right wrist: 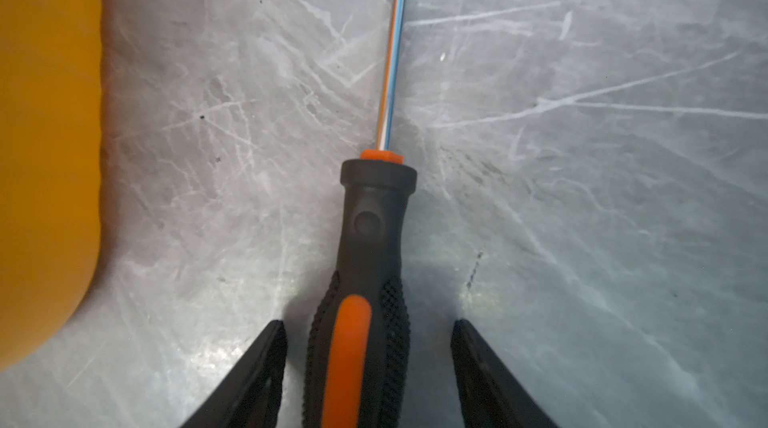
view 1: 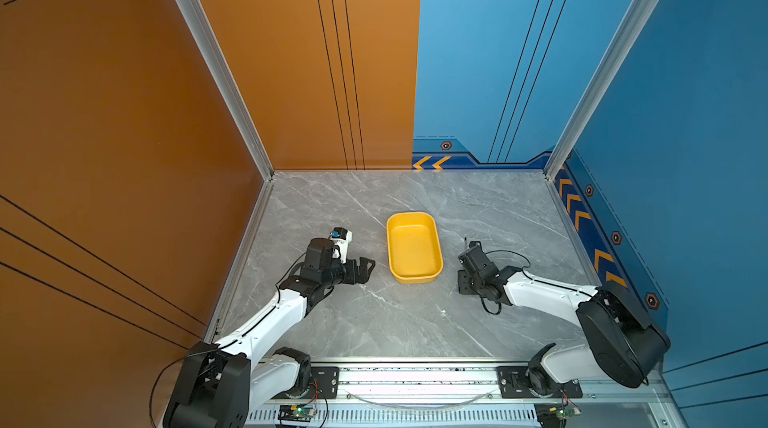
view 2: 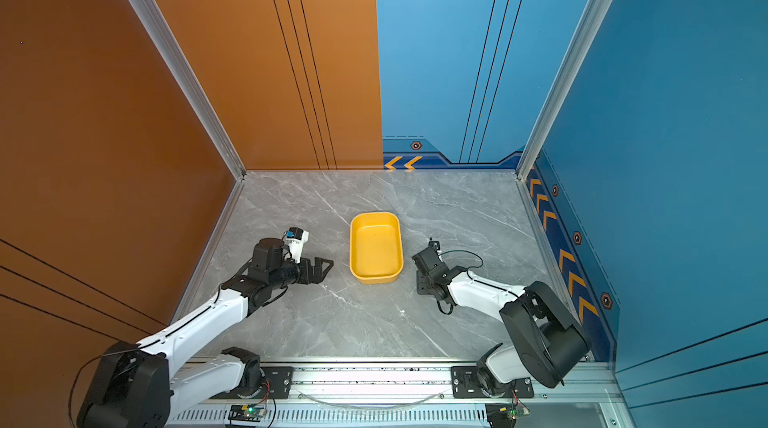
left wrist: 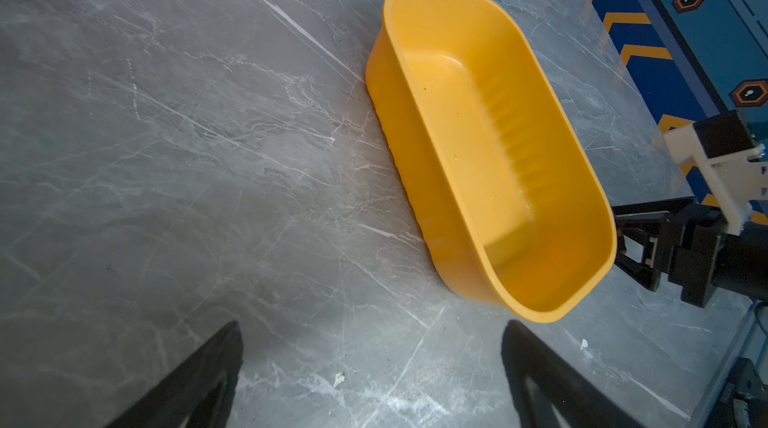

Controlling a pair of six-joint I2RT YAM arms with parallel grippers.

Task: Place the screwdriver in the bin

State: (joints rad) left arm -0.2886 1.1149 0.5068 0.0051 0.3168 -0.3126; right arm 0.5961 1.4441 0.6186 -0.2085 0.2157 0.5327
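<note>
One slim screwdriver (right wrist: 370, 238), knurled black handle striped orange, thin metal shaft, lies on the veined grey marble-look table (right wrist: 582, 197) beside one smooth, round-cornered yellow plastic bin (view 1: 415, 278); the right gripper (right wrist: 368, 324) straddles its handle, jaws spread and not touching, and the left gripper (left wrist: 372, 324) gapes wide.

2 white arms (view 1: 274, 317), black joints (view 1: 615, 330), fingers (left wrist: 208, 363), cables (view 1: 509, 251)

The screwdriver (right wrist: 368, 238), black-handled with an orange stripe, lies flat on the tabletop (right wrist: 582, 197), thin shaft running alongside the bin (view 1: 413, 247). That shallow yellow tray sits upright just beside it.
</note>
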